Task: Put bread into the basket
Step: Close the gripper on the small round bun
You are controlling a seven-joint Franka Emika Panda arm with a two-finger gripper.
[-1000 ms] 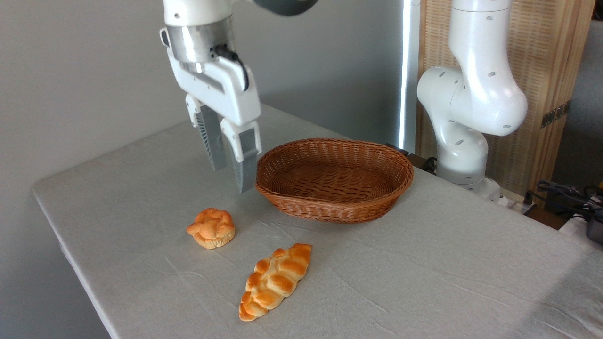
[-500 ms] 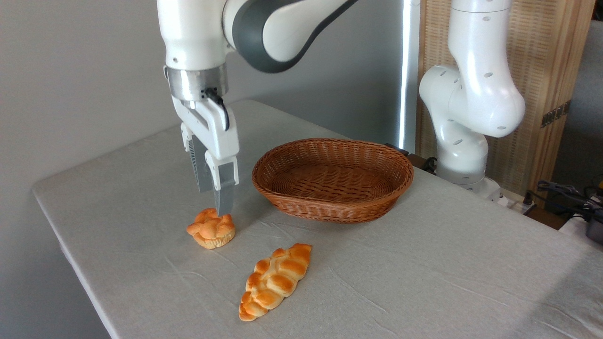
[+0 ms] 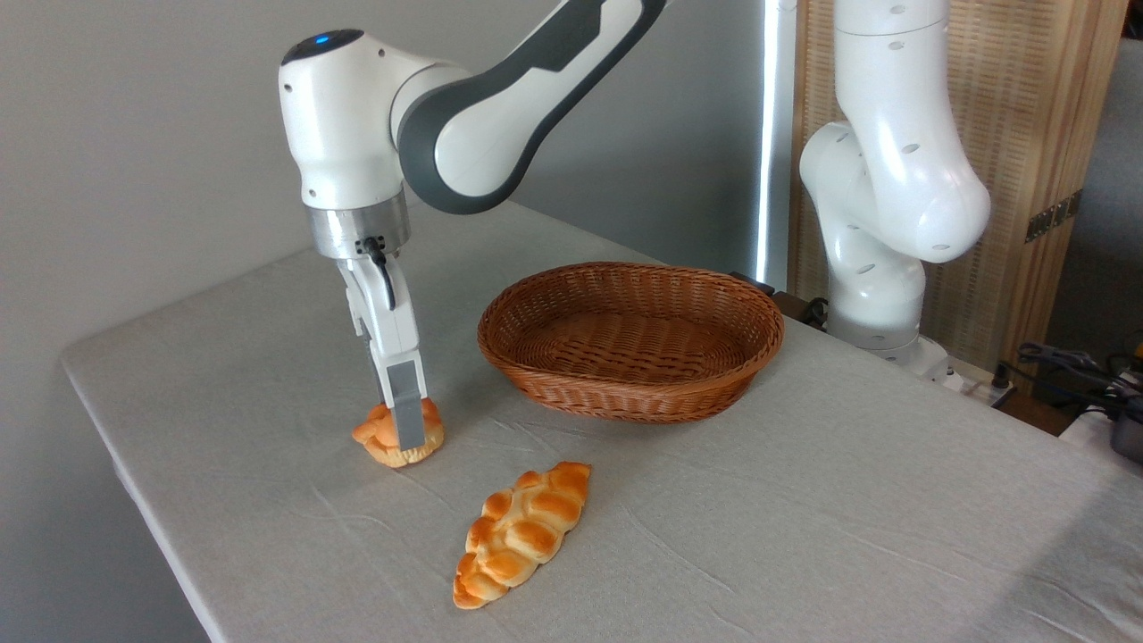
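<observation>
The bread (image 3: 373,435), a small round knotted bun with a golden-orange top, lies on the grey cloth to the left of the basket. My gripper (image 3: 403,429) has come straight down over it, turned edge-on to the camera. The near finger (image 3: 407,411) covers the bun's middle and reaches almost to the cloth. The far finger is hidden behind it, so the jaws stand either side of the bun, which looks unsquashed. The oval reddish-brown wicker basket (image 3: 625,397) stands to the right with nothing in it.
A longer braided loaf (image 3: 521,533) lies in front of the basket, close to the bun's right. The arm's white base (image 3: 880,268) stands behind the basket at the right. The table's left edge (image 3: 116,446) runs near the bun.
The gripper moved left and down from beside the basket onto the bun, and turned so its fingers now straddle it. Bun, loaf and basket have not moved.
</observation>
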